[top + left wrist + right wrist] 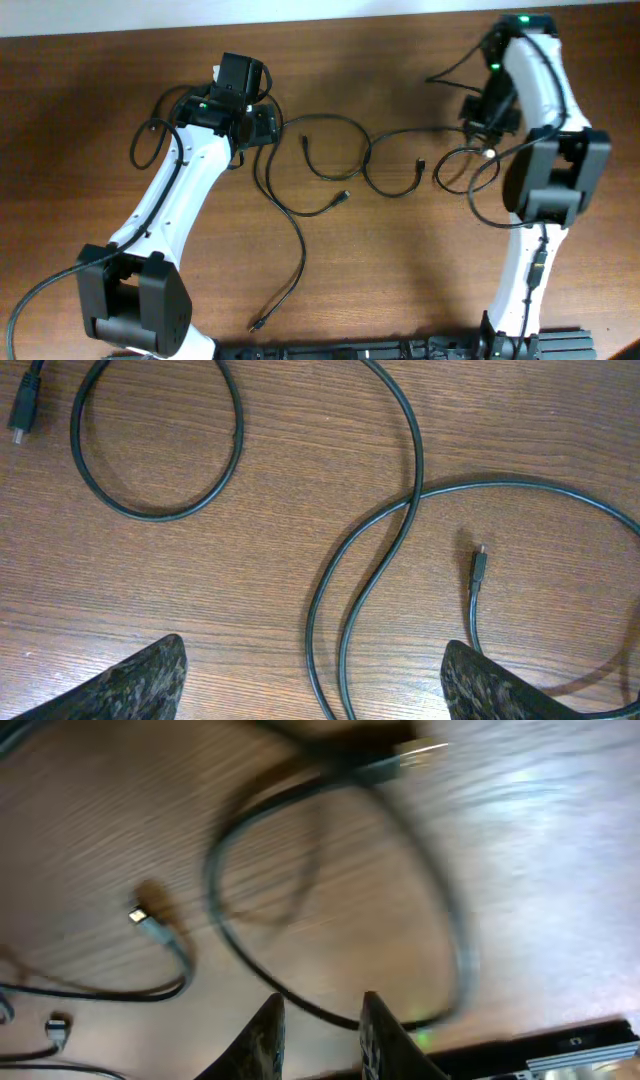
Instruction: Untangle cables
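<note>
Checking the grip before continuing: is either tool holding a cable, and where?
Left tool: nothing. Right tool: a cable loop passes between its jaws; whether it is gripped cannot be told.

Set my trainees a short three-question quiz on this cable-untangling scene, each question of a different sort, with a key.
1. Fill in: the cables lie on a brown ___-grain table.
2. Which stands wider, the left claw or the right claw? A left, B right.
3. True or false: the left claw grips a cable.
Key: 1 wood; 2 A; 3 false.
</note>
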Robot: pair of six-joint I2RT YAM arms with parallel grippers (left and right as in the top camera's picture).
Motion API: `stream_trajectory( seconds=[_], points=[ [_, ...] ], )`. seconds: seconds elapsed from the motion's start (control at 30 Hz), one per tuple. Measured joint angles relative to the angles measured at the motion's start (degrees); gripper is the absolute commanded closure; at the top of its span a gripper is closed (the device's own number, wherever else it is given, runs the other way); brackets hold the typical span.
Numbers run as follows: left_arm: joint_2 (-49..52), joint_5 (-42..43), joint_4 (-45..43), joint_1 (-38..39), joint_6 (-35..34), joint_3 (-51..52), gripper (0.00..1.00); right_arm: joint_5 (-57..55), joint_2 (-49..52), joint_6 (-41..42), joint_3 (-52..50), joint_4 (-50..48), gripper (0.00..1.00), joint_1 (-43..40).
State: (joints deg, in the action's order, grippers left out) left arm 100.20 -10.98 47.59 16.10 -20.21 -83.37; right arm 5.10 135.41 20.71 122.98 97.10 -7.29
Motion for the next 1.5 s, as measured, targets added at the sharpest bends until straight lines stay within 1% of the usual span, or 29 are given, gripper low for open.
stream_trajectory(
  seconds=[0.13, 0.23, 0.27, 0.37, 0.4, 0.43, 0.47, 0.53, 0.57, 0.6, 0.63, 0.67, 0.73, 0.83, 0.87, 0.9, 0.97, 1.0, 1.07, 1.17, 1.27, 1.4, 1.47, 1.5],
  points=[
    [0.0, 0.0, 0.0, 0.0, 0.0, 0.0, 0.18, 0.6, -0.1, -1.1, 0.0, 0.0, 0.8, -6.5],
    [0.0, 0.0, 0.0, 0.0, 0.0, 0.0, 0.18, 3.2, -1.2, -4.7, -0.9, -0.1, 0.8, -9.8],
    [0.0, 0.0, 0.0, 0.0, 0.0, 0.0, 0.18, 3.7, -2.3, -5.4, -2.5, -0.2, 0.8, -10.0],
    [0.0, 0.0, 0.0, 0.0, 0.0, 0.0, 0.18, 4.4, -10.0, -8.2, -10.4, 0.0, 0.79, -10.4],
    [0.0, 0.0, 0.1, 0.0, 0.0, 0.0, 0.18, 4.5, -12.4, -8.9, -11.7, 0.0, 0.78, -10.4],
    [0.0, 0.0, 0.0, 0.0, 0.0, 0.0, 0.14, 5.4, -15.1, -10.7, -12.5, 0.0, 0.75, -10.0],
    [0.0, 0.0, 0.0, 0.0, 0.0, 0.0, 0.13, 6.2, -16.4, -12.2, -12.6, 0.0, 0.7, -9.6],
    [0.0, 1.0, 0.0, 0.0, -0.2, 0.0, 0.12, 8.7, -17.8, -16.0, -12.6, -1.3, 0.67, -6.5],
    [0.0, 2.1, 0.0, 0.0, -0.2, 0.0, 0.11, 10.1, -17.8, -17.9, -12.6, -3.6, 0.62, -2.6],
    [0.0, 2.6, 0.0, 0.0, -0.2, 0.0, 0.11, 10.7, -17.7, -18.2, -12.7, -5.6, 0.59, 0.2],
    [0.0, 3.0, 0.2, 0.0, -0.3, 0.0, 0.11, 11.4, -17.7, -17.9, -12.7, -9.7, 0.57, 4.7],
    [0.0, 3.3, 0.8, 0.0, -0.2, 0.0, 0.1, 11.8, -17.6, -17.6, -12.7, -11.7, 0.57, 7.9],
    [0.0, 3.5, 1.5, 0.0, -0.2, 0.0, 0.1, 12.3, -16.7, -13.9, -12.7, -15.3, 0.57, 14.2],
    [0.0, 3.7, 2.0, 0.0, -0.2, 0.0, 0.1, 12.7, -13.0, -7.6, -12.7, -18.6, 0.57, 20.7],
    [0.0, 3.7, 2.0, 0.0, -0.2, 0.0, 0.1, 13.1, -11.3, -5.9, -12.7, -20.3, 0.58, 22.3],
    [0.0, 3.7, 2.1, 0.0, -0.2, 0.0, 0.1, 14.0, -9.2, -4.4, -12.7, -22.7, 0.62, 24.1],
    [0.0, 3.7, 2.1, 0.0, -0.2, 0.0, 0.11, 14.3, -7.7, -3.5, -12.9, -25.7, 0.62, 25.6],
    [0.0, 3.7, 2.2, 0.0, -0.2, 0.0, 0.1, 13.9, -7.1, -2.9, -13.0, -29.2, 0.61, 26.6],
    [0.0, 3.7, 2.3, 0.0, -0.2, 0.0, 0.1, 10.1, -6.8, 0.2, -13.0, -31.9, 0.61, 28.2],
    [0.0, 3.7, 2.5, 0.0, -0.2, 0.0, 0.1, 6.3, -6.8, 3.8, -13.1, -31.8, 0.61, 28.0],
    [0.0, 3.7, 2.6, 0.0, -0.2, 0.0, 0.1, 2.6, -6.7, 11.4, -15.1, -34.1, 0.61, 27.6],
    [0.0, 3.7, 3.0, 0.0, -0.2, 0.0, 0.1, 1.8, -5.4, 19.5, -17.5, -37.9, 0.62, 25.6],
    [0.0, 3.7, 3.4, 0.0, -0.2, 0.0, 0.1, 1.7, -5.3, 21.7, -17.8, -40.4, 0.69, 24.6],
    [0.0, 3.7, 3.5, 0.0, -0.2, 0.0, 0.1, 1.6, -5.3, 23.2, -18.0, -40.9, 0.7, 24.3]
  ],
)
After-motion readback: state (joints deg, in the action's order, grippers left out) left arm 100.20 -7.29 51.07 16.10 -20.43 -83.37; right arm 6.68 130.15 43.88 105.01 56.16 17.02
